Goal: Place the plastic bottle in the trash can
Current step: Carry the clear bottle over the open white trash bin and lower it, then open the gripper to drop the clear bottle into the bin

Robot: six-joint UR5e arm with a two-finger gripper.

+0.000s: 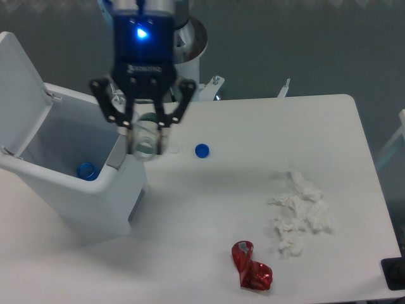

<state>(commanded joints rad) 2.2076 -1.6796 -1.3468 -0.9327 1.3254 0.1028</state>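
Note:
My gripper (144, 134) is shut on the plastic bottle (145, 139), a small see-through bottle held tilted between the black fingers. It hangs in the air over the right rim of the trash can (76, 190), just above the grey panel (121, 151). The white bin stands at the left with its lid (19, 88) swung open. A blue ring-shaped object (87, 170) lies inside on its floor.
A small blue cap (202, 151) lies on the white table just right of the gripper. Crumpled white tissue (299, 212) sits at the right. A dented red can (252, 268) lies near the front edge. The robot base (177, 57) stands behind.

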